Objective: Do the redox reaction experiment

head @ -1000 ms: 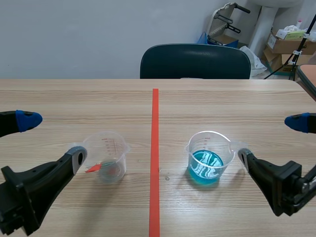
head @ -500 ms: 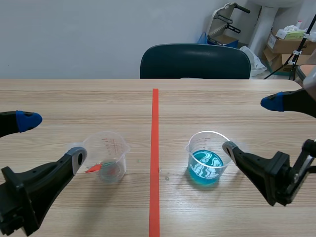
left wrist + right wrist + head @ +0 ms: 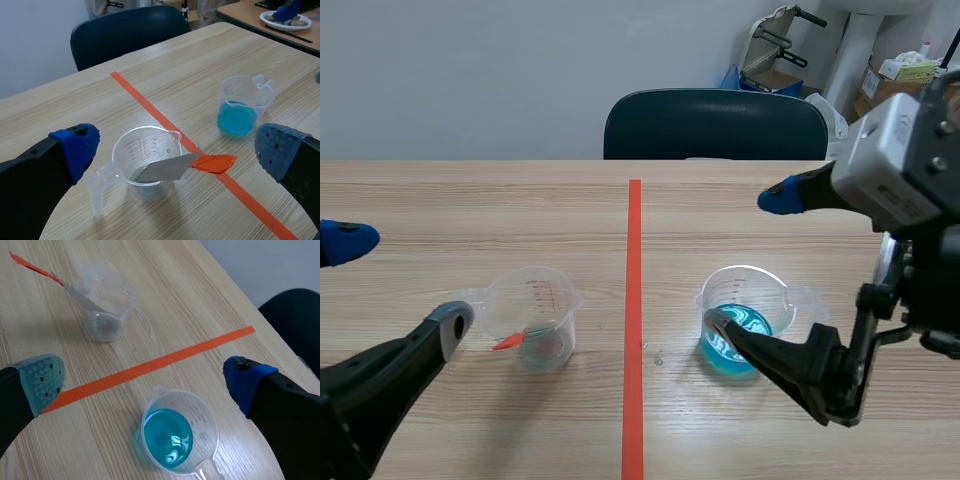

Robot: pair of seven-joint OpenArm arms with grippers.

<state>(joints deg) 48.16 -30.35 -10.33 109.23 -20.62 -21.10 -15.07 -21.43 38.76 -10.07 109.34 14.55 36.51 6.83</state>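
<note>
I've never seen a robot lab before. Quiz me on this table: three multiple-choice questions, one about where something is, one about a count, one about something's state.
1. On which side of the tape line does the cup of blue liquid stand?
A. the left arm's side
B. on the line itself
C. the right arm's side

2. How many clear cups stand on the table?
A. one
B. two
C. four

3. How does the right gripper stand?
A. open
B. shut on a cup
C. shut on nothing

Answers:
1 C: the scene view shows it past the line, on the side the right arm comes in from.
2 B: there is the blue one and the cup with the metal strip.
3 A: in its wrist view the fingers stand wide apart with nothing pressed between them.
</note>
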